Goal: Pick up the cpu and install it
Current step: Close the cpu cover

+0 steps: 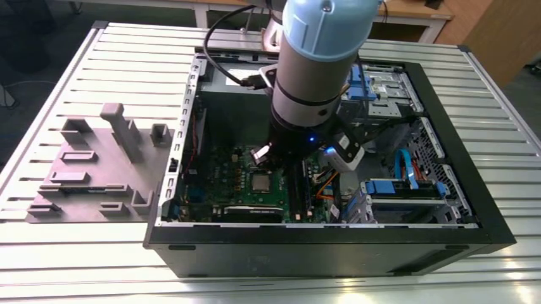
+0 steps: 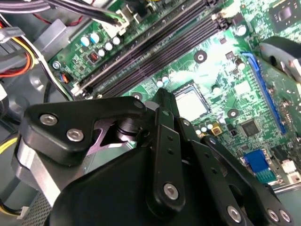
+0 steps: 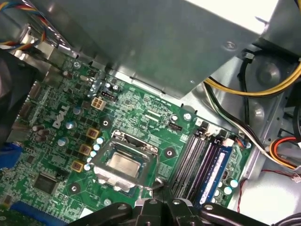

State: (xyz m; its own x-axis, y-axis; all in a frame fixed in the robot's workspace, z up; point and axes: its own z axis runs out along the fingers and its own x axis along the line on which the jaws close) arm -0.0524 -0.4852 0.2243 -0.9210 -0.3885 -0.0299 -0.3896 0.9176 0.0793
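Reaching down almost vertically, the one arm (image 1: 317, 69) sinks its wrist into the open computer case (image 1: 321, 248). The case lies on its side on the slatted metal table (image 1: 127, 57), covering the table's middle and running close to the edge nearest the exterior camera. The single pincer (image 3: 162, 205) hangs low over the green board (image 3: 146, 113), close to the socket (image 3: 136, 145) on the side of the long memory slots (image 3: 195, 162). In both wrist views its fingers look drawn together, with nothing gripped between them.

One cpu (image 3: 123, 163) shows. It lies flat inside the one dark metal-framed socket on the board, pale silver top upward, near the pincer but apart from it. Three small amber square parts (image 3: 84, 149) stand in a row along the socket's far side, and a grey metal box (image 3: 164, 42) overhangs the board beyond them.

One grey moulded tray (image 1: 93, 190) rests just beside the case, near the table's edge at the exterior view's left.
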